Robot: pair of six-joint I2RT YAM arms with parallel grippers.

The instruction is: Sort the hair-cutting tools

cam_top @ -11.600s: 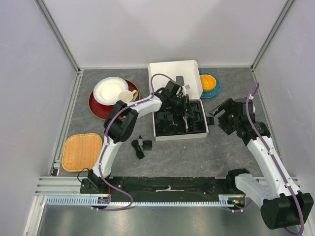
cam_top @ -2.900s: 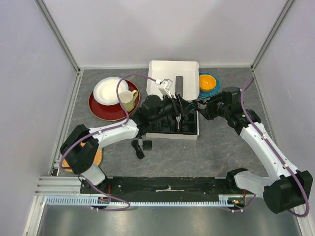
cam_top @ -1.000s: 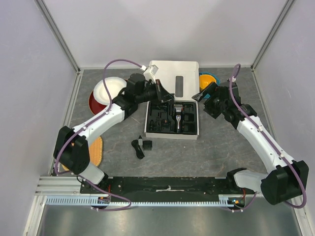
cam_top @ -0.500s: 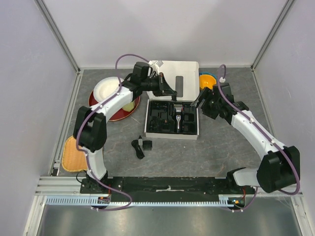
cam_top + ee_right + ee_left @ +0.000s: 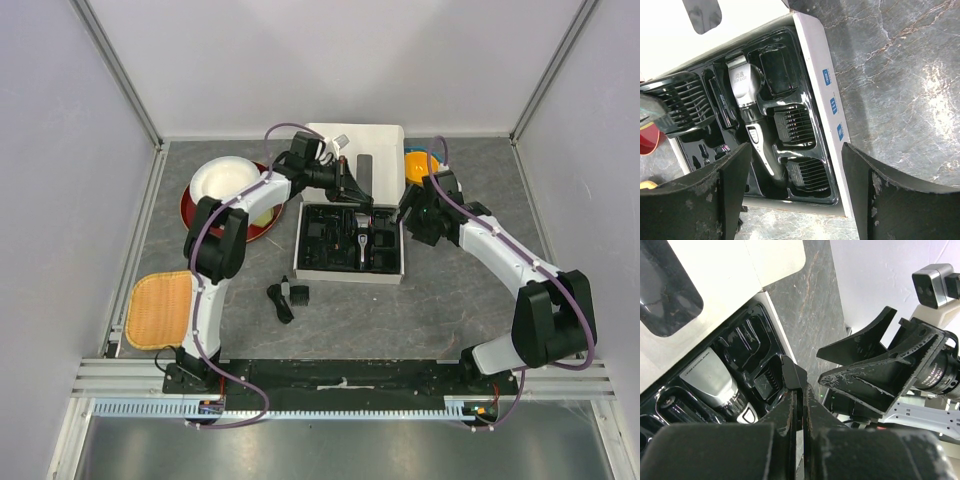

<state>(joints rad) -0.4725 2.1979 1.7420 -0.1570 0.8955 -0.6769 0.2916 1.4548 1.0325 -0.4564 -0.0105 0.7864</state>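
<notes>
your right claw hangs wide open and empty over the box; the clipper lies below, between its fingers. your left claw is pinched shut.

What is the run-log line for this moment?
left claw: shut, over tray | right claw: open, over right rim of box | clipper: in tray | black pieces: loose on table

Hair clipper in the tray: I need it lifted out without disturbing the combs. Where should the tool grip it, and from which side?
Take the hair clipper by its slim handle, below the silver head, coming straight down and closing across its width. It lies flat in a slot of the tray, combs close beside it, so a sideways approach looks blocked.
</notes>
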